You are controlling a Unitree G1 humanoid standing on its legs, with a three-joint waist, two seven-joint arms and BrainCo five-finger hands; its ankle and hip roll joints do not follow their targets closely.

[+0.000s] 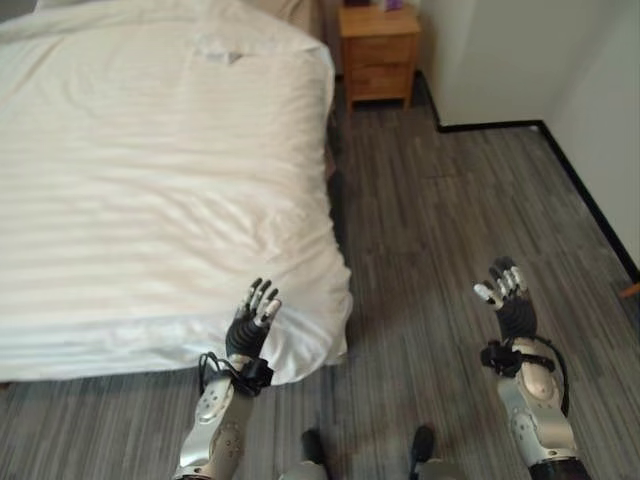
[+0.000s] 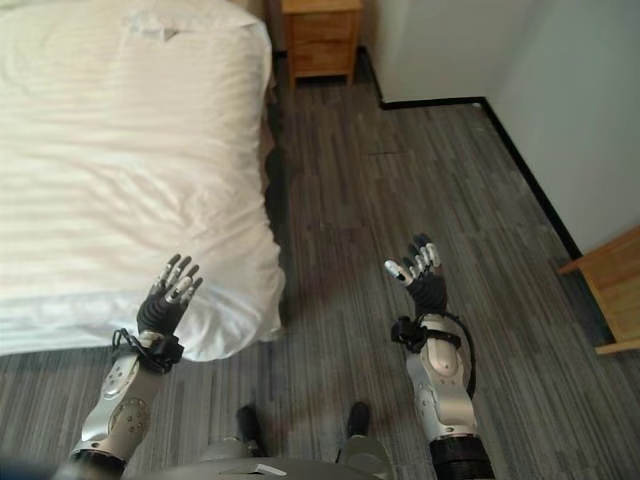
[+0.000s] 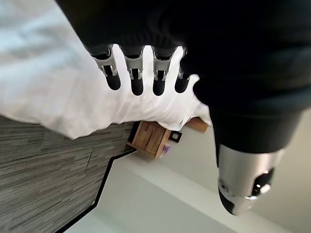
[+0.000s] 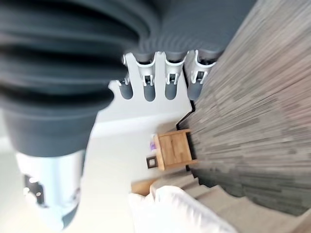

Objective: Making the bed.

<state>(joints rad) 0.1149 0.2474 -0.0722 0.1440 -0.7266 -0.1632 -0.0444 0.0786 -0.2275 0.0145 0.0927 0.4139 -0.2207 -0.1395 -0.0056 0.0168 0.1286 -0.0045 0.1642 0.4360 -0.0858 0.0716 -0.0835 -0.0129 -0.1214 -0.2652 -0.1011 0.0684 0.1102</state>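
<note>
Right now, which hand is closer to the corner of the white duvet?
Left. The left hand is raised, open, right at the white duvet corner by the foot of the bed. The right hand, also open, is over the wood-look floor, well clear of it.

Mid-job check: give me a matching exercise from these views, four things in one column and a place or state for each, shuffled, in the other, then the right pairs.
Things
1. left hand
2. right hand
3. white duvet
4. wooden nightstand

Places or states
A. stands by the wall, beside the head of the bed
B. open, raised over the striped grey floor
C. spread over the bed, its corner hanging toward the floor
D. open, raised at the bed's near corner

Pairs: 1-D, 2-B, 3-C, 4-A
</note>
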